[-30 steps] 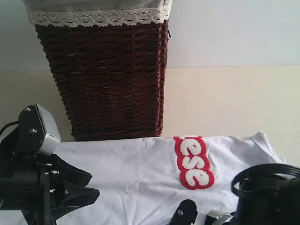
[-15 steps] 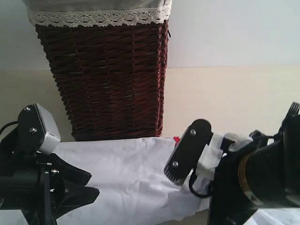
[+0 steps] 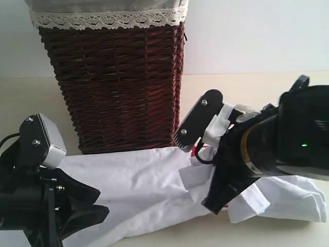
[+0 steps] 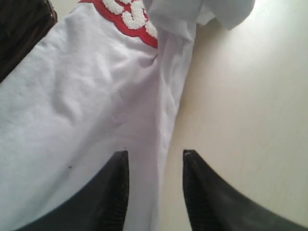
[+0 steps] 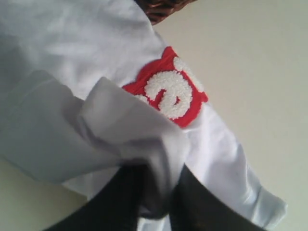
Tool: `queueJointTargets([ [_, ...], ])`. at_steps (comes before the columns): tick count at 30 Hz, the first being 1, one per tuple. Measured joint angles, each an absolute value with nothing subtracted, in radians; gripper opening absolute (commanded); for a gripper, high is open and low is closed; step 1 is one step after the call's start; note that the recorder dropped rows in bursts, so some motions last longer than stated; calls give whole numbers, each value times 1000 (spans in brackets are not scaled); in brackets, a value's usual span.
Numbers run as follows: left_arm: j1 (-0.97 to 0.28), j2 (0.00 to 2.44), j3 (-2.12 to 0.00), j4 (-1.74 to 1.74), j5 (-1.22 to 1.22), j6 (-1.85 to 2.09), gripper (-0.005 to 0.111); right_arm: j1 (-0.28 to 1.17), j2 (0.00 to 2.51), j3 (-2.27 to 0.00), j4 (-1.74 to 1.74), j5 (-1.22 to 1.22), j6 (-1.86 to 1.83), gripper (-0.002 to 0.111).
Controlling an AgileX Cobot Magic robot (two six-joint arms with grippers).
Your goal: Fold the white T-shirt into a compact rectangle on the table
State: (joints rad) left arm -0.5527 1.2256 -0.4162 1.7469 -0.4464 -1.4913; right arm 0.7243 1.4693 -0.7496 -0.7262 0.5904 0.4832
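The thin white cotton T-shirt [image 3: 139, 180] lies spread on the broad cream table [image 3: 31, 103], directly in front of the tall dark red-brown wicker basket [image 3: 118, 87] with its lace-trimmed cream liner [image 3: 108, 19]. You can see that the shirt is not flat. Its right-hand part is bunched and raised off the surface, with loose folds hanging beside and below the right arm.

Your right gripper [image 5: 155, 192] is clenched on a thick wad of white fabric, and the cloth bulges out between and above the two black fingers. In the right wrist view, the red-outlined fuzzy white lettering [image 5: 168, 94] lies on the flat cloth just beyond the pinched fold. In the exterior view that arm covers nearly all of the lettering.

Your left gripper [image 4: 155, 154] is released, its two dark ribbed fingers [image 4: 118, 192] spread apart. They straddle the shirt's near edge, one over the cloth and the other over bare table. You cannot tell from the left wrist view whether the tips touch the fabric. In the exterior view the left arm sits low at the shirt's left end.
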Motion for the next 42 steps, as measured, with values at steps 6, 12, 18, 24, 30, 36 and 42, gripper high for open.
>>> queueJointTargets([
  [6, -553, 1226, -416, 1747, -446, -1491, 38, 724, 1617, -794, -747, 590, 487, 82],
  [12, -553, 1226, -416, 1747, -446, -1491, 38, 724, 1672, -852, -764, 601, 499, 84],
  [18, -553, 1226, -416, 1747, -446, -1491, 38, 722, 1673, -859, -621, 696, 425, 84],
  [24, -553, 1226, -416, 1747, -446, -1491, 38, 722, 1643, -859, -289, 748, 110, 84],
  [30, -553, 1226, -416, 1747, -446, -1491, 38, 722, 1639, -859, -282, 876, 60, 75],
  [36, -553, 1226, -416, 1747, -446, -1491, 38, 722, 1639, -859, -286, 904, 56, 25],
  [42, -553, 1226, -416, 1747, -446, -1491, 38, 722, 1643, -859, -389, 904, 114, 0],
])
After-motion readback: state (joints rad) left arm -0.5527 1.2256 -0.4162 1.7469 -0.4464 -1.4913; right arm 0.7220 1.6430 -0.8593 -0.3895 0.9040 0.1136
